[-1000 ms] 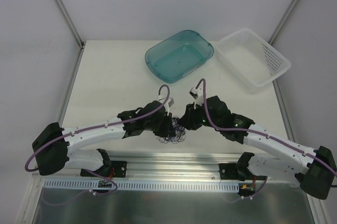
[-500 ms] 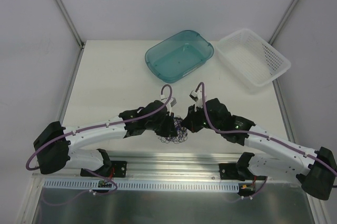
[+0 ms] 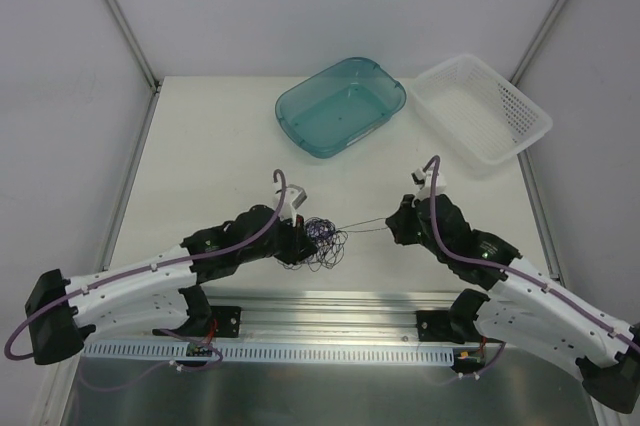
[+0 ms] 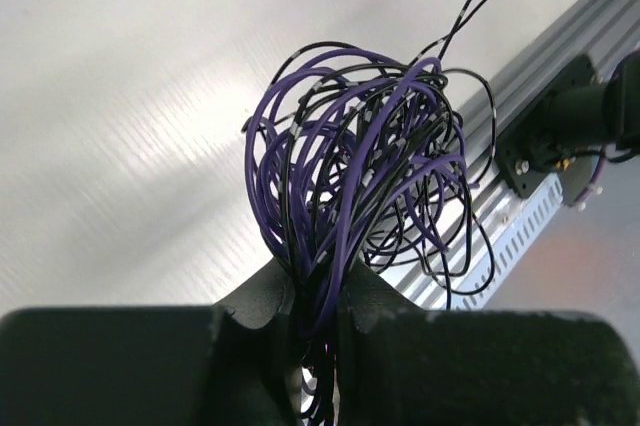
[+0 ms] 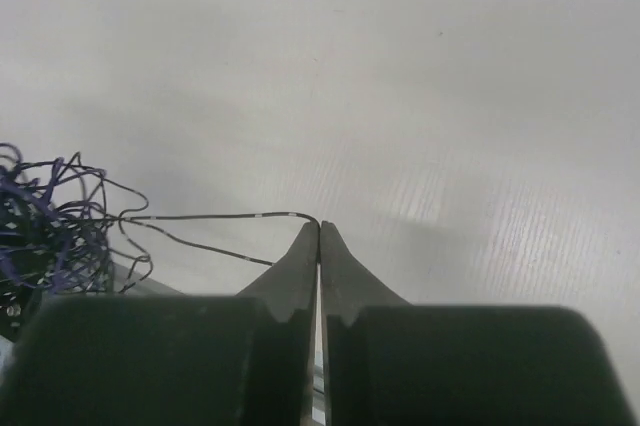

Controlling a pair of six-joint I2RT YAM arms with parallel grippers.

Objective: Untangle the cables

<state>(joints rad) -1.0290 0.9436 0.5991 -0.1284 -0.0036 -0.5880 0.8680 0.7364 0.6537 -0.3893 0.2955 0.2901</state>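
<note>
Top external: arms swung apart versus one second before. Cables [image 3: 322, 240] bunched at left end effector [image 3: 297, 243], over near part of table [image 3: 220, 146]. Two strands [image 3: 365, 225] stretched to right end effector [image 3: 397, 223].
Left wrist: jaws nearly closed, clamping bundle base.
Right wrist: jaws shut, pinching strand end.
Judged: two strands pulling free, knot mostly intact.

The cables [image 3: 322, 238] sat bunched by the counter's [image 3: 220, 166] near edge, at the left hand [image 3: 298, 238]. Two ran rightward to the right hand [image 3: 392, 224], well apart. Behind, at the far edge, lay a tub [image 3: 340, 111], with a basket [image 3: 480, 111] just right of it.
</note>
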